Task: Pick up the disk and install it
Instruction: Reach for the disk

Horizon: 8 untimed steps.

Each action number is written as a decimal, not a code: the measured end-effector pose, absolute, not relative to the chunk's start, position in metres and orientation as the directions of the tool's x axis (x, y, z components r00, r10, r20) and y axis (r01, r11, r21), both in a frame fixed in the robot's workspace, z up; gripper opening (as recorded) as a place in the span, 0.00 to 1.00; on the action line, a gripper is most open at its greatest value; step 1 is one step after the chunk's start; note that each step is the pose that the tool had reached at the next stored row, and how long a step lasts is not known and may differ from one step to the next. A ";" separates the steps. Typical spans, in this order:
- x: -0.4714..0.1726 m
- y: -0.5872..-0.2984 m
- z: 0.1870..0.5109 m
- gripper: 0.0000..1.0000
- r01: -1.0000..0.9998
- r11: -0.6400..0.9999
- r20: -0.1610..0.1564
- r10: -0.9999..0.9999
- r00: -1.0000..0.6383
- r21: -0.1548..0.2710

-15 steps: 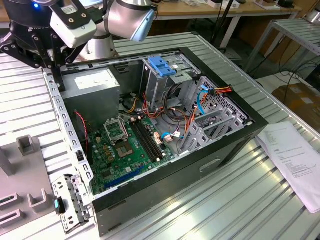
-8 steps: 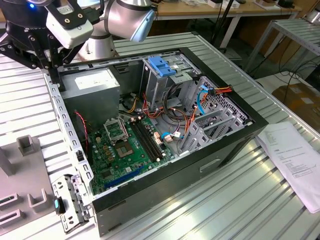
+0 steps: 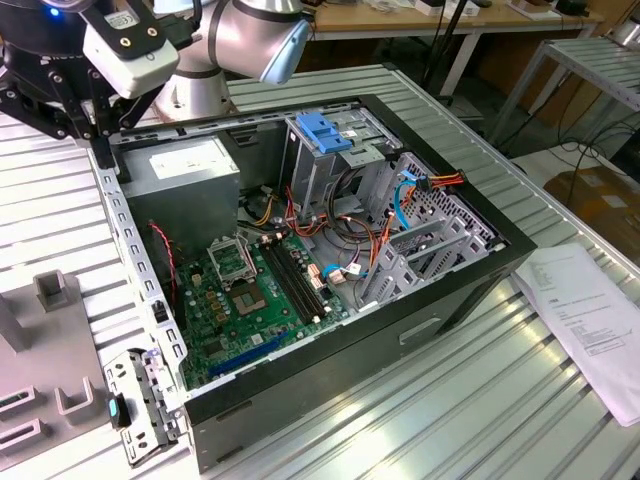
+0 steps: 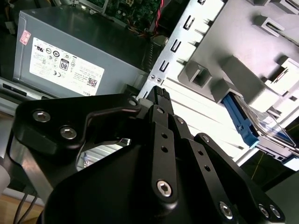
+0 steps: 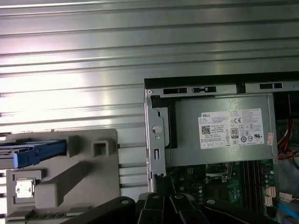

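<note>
The ribbed metal table [image 3: 420, 420] carries everything. A computer case [image 3: 400, 335] lies on its side across the table's middle with its open face up, which I take to be so that I can reach its insides from above. In the case's corner nearest me sits the grey power supply [image 3: 185, 175], its white sticker facing up. Along the same far wall of the case, toward the exterior view's right, stands the metal drive cage [image 3: 320, 160] with its blue handle raised. I judge the cage to be where the work ends. A grey holder [image 5: 79, 172] rests on the table just beside the case, toward the table's edge at the exterior view's left. Its blocks and slots look made to keep a part at a fixed spot and angle for pick-up. My end effector [image 4: 160, 95] hovers over the case's rim at the power-supply corner, between the power supply and the holder, touching neither. It is closed, and it carries nothing. The disk [image 5: 35, 150] is lodged between the holder's blocks, apparently on its edge with a blue rail upward. It has not yet been picked up.
</note>
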<state>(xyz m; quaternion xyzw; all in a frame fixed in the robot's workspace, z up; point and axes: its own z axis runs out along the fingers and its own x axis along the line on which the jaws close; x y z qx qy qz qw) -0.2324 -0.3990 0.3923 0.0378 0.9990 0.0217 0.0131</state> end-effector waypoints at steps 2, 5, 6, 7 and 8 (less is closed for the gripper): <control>-0.235 -0.399 0.392 0.11 0.075 0.996 -0.024 0.076 -0.997 0.044; -0.237 -0.399 0.392 0.11 0.075 0.996 -0.025 0.076 -0.997 0.044; -0.238 -0.399 0.392 0.11 0.075 0.996 -0.024 0.076 -0.997 0.044; -0.239 -0.399 0.392 0.11 0.075 0.996 -0.024 0.076 -0.997 0.044; -0.239 -0.399 0.392 0.11 0.075 0.996 -0.024 0.076 -0.997 0.044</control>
